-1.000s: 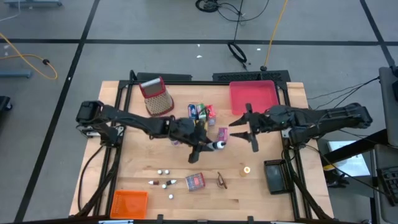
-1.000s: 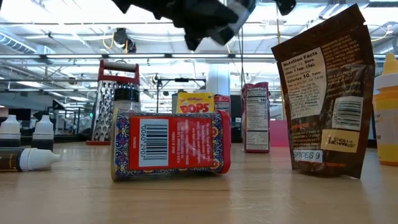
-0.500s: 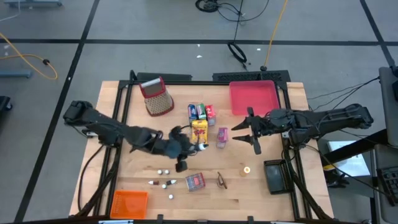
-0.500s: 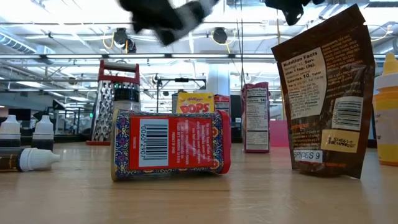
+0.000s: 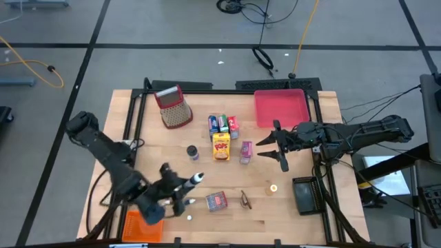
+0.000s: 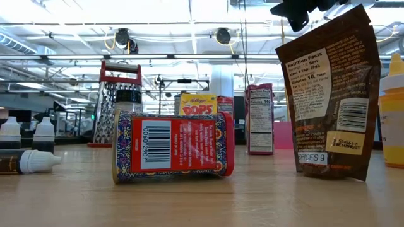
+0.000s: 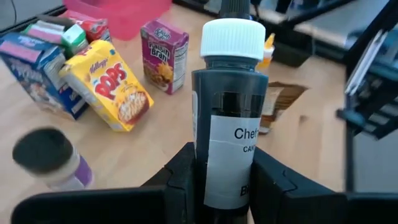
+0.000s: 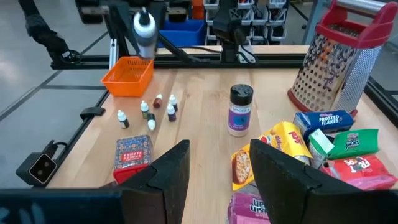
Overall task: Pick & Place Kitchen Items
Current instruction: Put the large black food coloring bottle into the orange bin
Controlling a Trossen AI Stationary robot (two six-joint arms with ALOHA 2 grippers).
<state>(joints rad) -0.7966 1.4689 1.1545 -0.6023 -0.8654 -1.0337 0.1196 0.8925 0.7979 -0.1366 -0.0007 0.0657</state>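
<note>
Left gripper point(image 5: 180, 190), near the orange tray point(image 5: 138, 225), clamps a dark white-capped bottle point(image 7: 227, 118) labelled "Chef…"; its long axis runs out from the fingers, cap foremost. Yellow "Kellogg's POPS" box point(image 6: 199, 104) stands mid-table, beside "Raisin Bran" point(image 7: 163, 54) and "Frosted Flakes" point(image 8: 325, 119). Right gripper point(image 5: 278, 145) hovers, fingers spread, near the pink tray point(image 5: 281, 107).

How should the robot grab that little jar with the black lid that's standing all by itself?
Probably by its round middle, on the purple label, with the fingers coming down from above, one on each side. The jar stands upright and apart from the yellow cereal box, so nothing looks likely to block the fingers, and its straight round sides give them an even place to squeeze.
</note>
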